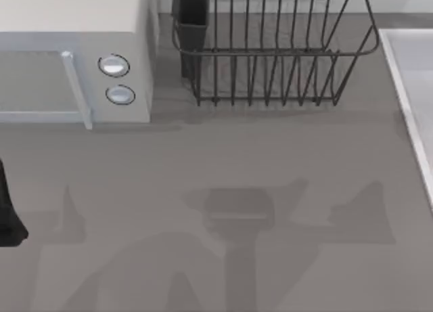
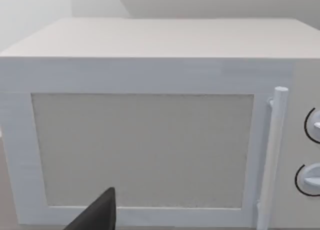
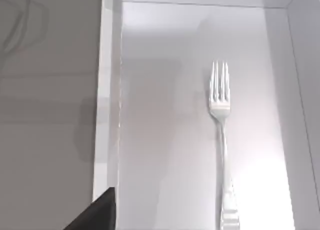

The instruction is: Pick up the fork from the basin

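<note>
Right hand [image 3: 95, 212] above fork [image 3: 221, 140] in basin [image 3: 106, 90]

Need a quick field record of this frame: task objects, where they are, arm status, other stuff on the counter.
fork: lies flat on the floor of the basin, untouched
basin: pale rectangular sink at the table's right edge, raised rim
fork orientation: handle nearest the right wrist camera, tines pointing away from it
right pincer: dark tip above the basin's rim, not at the fork; fingers' state unreadable
left pincer: dark tip facing the microwave
dish rack: black wire, at the table's back
task state: fork not yet picked up
</note>
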Robot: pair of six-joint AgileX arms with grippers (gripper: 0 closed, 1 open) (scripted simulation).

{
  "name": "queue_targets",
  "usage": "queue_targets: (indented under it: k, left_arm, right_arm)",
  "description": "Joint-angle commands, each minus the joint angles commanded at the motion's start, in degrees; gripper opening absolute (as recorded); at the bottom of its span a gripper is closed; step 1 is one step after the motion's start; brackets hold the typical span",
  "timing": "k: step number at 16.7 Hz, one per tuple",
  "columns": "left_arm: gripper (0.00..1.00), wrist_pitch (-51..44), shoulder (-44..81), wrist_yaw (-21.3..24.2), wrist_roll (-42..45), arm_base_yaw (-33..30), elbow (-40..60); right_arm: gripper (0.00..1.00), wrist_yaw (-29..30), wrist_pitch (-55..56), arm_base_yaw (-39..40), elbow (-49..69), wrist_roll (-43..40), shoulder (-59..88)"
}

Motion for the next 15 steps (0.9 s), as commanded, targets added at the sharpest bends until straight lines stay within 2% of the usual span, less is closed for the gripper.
queue_targets:
  k: [9,15]
  left_arm:
    - [1.0,0.0,0.0,0.0,0.0,0.0,0.0]
    - [1.0,0.0,0.0,0.0,0.0,0.0,0.0]
  right_arm:
    - [1.0,0.2,-26.6,-5.3,45.2,-4.9,49.5]
    - [1.0,0.4,-36.6,-7.6,62.7,-6.4,68.1]
